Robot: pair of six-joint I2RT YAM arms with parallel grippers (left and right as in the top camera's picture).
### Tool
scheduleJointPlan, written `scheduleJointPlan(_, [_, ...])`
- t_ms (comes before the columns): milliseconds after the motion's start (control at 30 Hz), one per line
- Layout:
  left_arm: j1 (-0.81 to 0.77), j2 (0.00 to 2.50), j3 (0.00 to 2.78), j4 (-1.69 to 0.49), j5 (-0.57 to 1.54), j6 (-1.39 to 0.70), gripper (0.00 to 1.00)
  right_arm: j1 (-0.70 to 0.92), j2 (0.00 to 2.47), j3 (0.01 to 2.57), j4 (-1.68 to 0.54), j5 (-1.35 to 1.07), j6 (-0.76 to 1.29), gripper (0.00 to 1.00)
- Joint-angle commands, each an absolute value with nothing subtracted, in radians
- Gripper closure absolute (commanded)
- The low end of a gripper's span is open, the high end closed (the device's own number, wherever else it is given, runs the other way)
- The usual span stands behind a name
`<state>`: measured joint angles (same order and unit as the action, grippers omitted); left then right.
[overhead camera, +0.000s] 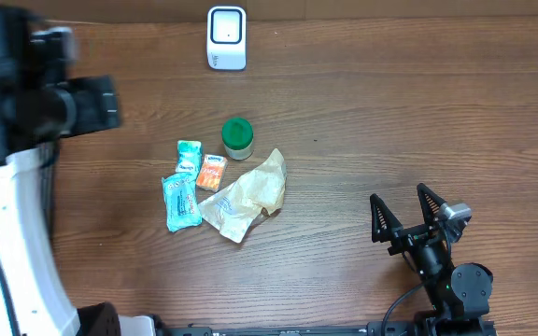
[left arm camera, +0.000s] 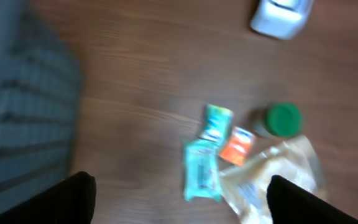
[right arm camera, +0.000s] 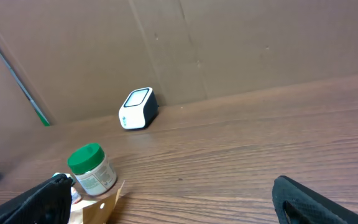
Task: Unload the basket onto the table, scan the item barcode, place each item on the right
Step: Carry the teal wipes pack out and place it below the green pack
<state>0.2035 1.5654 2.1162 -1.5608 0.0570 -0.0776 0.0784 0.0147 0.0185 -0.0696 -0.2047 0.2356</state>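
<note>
Left end effector (left arm camera: 182, 182) spread wide, empty

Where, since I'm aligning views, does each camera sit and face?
Overhead: above the table, looking straight down on scanner, jar and bag; left arm and right gripper show.
Left wrist: raised, looking down at those items; open left gripper frames them.
Right wrist: low, facing across the table toward the scanner; its open fingers show.
All three share scanner and jar.

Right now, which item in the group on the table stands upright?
The jar with the green lid. It stands on its base; the small teal packet, the large teal packet, the orange packet and the tan bag lie flat.
</note>
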Motion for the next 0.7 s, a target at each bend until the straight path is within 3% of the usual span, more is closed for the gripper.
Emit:
scheduleJointPlan(0, [0.345, 1.556, 2.131, -1.567, 0.041, -0.030, 0.07, 0.072, 0.004, 0.008, -0.064, -0.200, 0.235, 0.00])
scheduleJointPlan(167, [0.461, 1.557, 2.130, -1.568, 0.048, -0.029, 0.01, 0.072, 0.004, 0.008, -0.064, -0.200, 0.235, 0.00])
scheduleJointPlan(667, [0.464, 1.558, 2.130, -1.567, 0.097, -0.033, 0.01, 0.072, 0.004, 0.008, -0.064, -0.200, 0.235, 0.00])
